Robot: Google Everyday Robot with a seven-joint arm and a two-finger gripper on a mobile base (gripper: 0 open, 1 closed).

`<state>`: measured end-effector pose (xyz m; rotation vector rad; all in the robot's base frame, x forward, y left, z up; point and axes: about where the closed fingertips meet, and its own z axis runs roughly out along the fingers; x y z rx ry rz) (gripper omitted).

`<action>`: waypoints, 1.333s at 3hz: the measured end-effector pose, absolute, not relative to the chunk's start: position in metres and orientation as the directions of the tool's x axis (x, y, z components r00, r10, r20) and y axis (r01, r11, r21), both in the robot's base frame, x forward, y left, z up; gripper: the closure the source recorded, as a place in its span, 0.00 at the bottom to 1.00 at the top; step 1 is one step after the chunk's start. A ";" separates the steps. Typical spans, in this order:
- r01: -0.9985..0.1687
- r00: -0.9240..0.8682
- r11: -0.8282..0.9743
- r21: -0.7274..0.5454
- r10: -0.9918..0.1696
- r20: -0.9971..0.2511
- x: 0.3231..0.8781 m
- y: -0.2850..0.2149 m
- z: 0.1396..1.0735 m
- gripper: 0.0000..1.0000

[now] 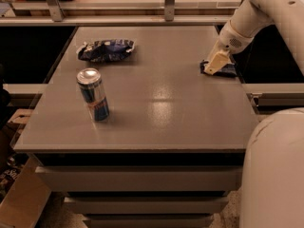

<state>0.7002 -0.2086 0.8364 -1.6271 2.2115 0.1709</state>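
Note:
My gripper [214,65] hangs low over the right edge of the grey table [156,108], right at a small dark blue packet [227,70] that lies partly hidden beneath it. A blue and silver drink can [93,95] stands upright on the left half of the table, far from the gripper. Behind the can, near the far left, lies a crumpled dark blue chip bag [105,49].
The white arm [259,11] reaches in from the upper right. The robot's rounded white body [275,170] fills the lower right corner. A rail with metal posts [170,4] runs behind the table. Cardboard [23,198] lies on the floor at the lower left.

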 end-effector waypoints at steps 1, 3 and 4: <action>-0.939 -0.251 0.319 -0.130 -0.892 -0.377 0.700 -0.209 0.837 1.00; -0.934 0.048 0.089 -0.346 -0.928 -0.371 0.720 -0.128 0.923 1.00; -0.934 0.048 0.089 -0.346 -0.928 -0.371 0.720 -0.128 0.923 1.00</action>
